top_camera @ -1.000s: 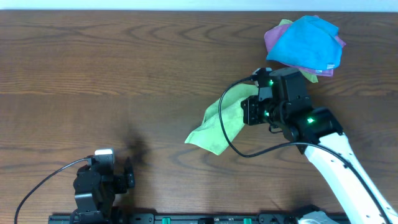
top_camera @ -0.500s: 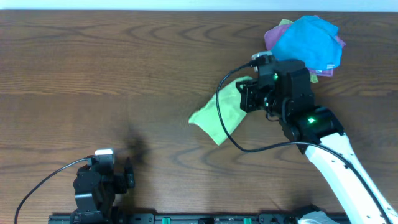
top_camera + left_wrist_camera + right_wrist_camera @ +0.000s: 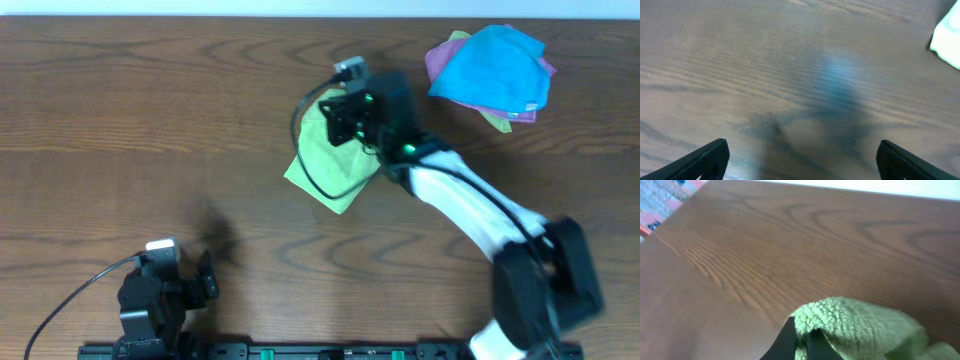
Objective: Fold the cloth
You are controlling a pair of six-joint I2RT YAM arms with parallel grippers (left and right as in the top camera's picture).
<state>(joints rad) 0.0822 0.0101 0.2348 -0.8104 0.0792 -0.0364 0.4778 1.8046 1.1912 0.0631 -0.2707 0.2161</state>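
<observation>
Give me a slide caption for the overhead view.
Right claw pinching the green cloth on the wooden table, a blue-topped cloth pile at the far corner.

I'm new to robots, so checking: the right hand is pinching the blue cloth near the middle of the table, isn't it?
Not the blue one. The right hand is pinching the olive-green cloth near the middle of the table, as the right wrist view shows; the blue cloth lies untouched at the far right.
</observation>
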